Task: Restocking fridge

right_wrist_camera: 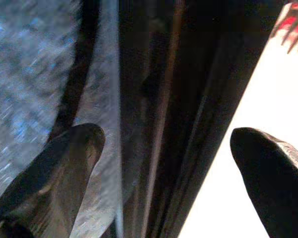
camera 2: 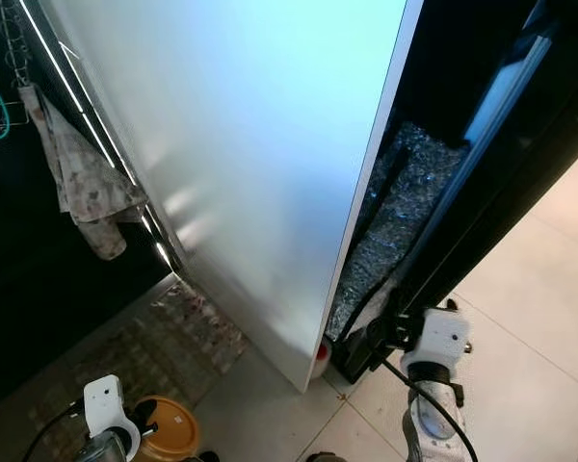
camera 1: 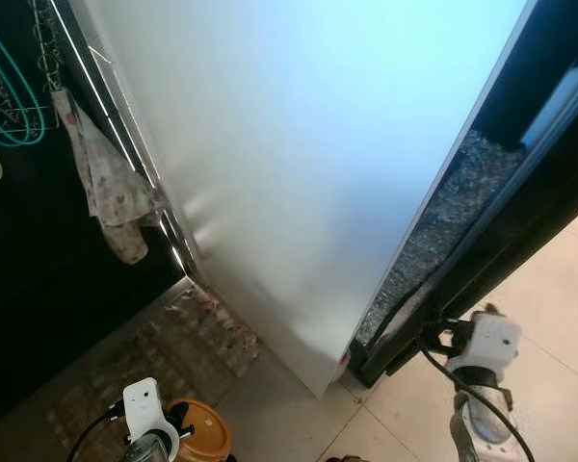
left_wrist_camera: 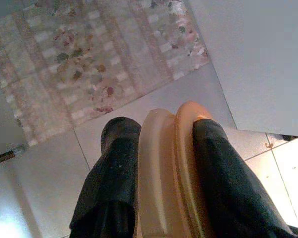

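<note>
The left gripper (left_wrist_camera: pixel 161 173) is clamped on a round orange-tan lid or container (left_wrist_camera: pixel 171 168), held edge-on between the black fingers (left_wrist_camera: pixel 114 168), low before the robot and above a patterned mat (left_wrist_camera: pixel 89 64). The thing looks smooth, with a raised rim; what it is exactly cannot be told. The fridge door (camera 1: pixel 299 144), pale and matt, stands ahead. The right gripper (right_wrist_camera: pixel 169 163), jaws spread wide and holding nothing, is at the dark edge beside the door, near its bottom corner. A floral cloth (camera 1: pixel 106 188) hangs left of the door.

Soft glare, dark blurred edges
</note>
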You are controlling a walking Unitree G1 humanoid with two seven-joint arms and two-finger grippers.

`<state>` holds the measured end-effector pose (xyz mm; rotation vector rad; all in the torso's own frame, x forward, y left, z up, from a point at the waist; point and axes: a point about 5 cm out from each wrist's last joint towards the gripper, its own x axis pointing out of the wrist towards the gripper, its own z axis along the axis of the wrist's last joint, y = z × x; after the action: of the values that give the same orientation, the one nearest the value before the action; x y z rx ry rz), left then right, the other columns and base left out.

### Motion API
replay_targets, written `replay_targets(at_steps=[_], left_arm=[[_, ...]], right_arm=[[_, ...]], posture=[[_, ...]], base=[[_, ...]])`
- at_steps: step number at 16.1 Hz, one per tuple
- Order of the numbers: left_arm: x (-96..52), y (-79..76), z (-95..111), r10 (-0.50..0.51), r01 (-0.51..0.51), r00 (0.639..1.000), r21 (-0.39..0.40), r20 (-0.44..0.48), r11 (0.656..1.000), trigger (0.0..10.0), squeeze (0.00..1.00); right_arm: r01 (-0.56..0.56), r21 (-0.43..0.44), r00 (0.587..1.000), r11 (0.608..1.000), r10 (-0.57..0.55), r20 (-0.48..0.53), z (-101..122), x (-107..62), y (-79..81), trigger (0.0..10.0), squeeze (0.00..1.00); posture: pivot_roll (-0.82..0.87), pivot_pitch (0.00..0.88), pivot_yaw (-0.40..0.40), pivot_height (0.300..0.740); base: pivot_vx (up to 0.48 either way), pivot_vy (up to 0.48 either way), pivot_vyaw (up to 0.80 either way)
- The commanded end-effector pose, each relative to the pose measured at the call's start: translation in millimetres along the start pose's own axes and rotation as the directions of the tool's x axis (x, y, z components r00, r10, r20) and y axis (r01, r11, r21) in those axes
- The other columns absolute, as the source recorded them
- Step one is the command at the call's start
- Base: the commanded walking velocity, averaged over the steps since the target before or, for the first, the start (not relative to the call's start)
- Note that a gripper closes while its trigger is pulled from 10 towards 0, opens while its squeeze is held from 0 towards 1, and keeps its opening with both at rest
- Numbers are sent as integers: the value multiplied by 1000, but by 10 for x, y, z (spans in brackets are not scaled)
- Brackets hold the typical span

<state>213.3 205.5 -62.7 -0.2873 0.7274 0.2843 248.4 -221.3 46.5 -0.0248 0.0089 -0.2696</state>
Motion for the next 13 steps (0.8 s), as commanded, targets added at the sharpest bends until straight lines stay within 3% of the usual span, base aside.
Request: replay_targets(at_steps=[1, 7, 13], left_arm=[[-53, 56, -201, 15, -14, 997, 13, -77, 1000, 10000, 0], [-54, 54, -208, 13, -11, 997, 21, -81, 1000, 10000, 0], [-55, 50, -213, 14, -12, 996, 25, -84, 1000, 10000, 0]], right_arm=[[42, -21, 999, 999, -42, 33, 62, -1, -71, 10000, 0], [-44, -23, 995, 999, 46, 87, 220, 113, 56, 10000, 0], [124, -57, 974, 991, -110, 198, 463, 215, -141, 10000, 0]], posture=[[-92, 142, -2, 740], [-95, 150, -2, 740], [-98, 153, -2, 740]], base=[[0, 0, 0], [0, 0, 0], [0, 0, 0]])
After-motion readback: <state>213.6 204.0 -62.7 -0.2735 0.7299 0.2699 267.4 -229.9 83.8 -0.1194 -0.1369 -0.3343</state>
